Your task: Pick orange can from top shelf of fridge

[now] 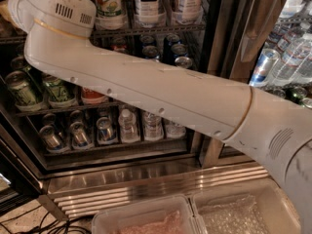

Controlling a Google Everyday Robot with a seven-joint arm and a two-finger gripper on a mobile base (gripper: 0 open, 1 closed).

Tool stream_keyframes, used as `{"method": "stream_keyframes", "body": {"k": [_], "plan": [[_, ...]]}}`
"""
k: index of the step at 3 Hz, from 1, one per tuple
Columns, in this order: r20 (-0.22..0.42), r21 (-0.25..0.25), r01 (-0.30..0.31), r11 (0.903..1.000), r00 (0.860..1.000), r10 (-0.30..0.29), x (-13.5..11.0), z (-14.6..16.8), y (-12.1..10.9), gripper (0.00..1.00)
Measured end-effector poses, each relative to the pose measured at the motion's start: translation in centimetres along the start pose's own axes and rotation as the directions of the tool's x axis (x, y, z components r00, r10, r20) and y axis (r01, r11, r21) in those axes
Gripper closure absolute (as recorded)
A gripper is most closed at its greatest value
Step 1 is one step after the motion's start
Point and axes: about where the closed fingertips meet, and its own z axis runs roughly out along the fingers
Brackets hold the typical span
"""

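Observation:
My white arm (161, 91) crosses the whole view from lower right to a round joint (58, 9) at the upper left, in front of the open fridge (146, 184). My gripper is out of view, past that joint beyond the frame's upper left. The orange can is not visible. A grey wire rack (146, 30) near the top edge holds tall bottles; I cannot tell whether it is the top shelf.
Green-and-white cans (58, 89) and a red can (92, 95) stand on a middle rack behind the arm. Silver cans (78, 133) and small water bottles (129, 126) fill the lowest rack. Two clear bins (146, 218) sit below. Bottles (287, 57) fill the right compartment.

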Motion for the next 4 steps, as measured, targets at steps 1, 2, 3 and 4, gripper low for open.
{"method": "stream_keyframes", "body": {"k": [1,2,3,4], "plan": [[0.000,0.000,0.000,1.0000,1.000,0.000,-0.1,0.1,0.3,0.26],[-0.015,0.007,-0.002,1.0000,1.000,0.002,0.1,0.9,0.1,0.25],[-0.015,0.007,-0.002,1.0000,1.000,0.002,0.1,1.0,0.4,0.26],[-0.034,0.022,0.001,0.9998,0.999,0.000,-0.1,1.8,-0.2,0.27]]}}
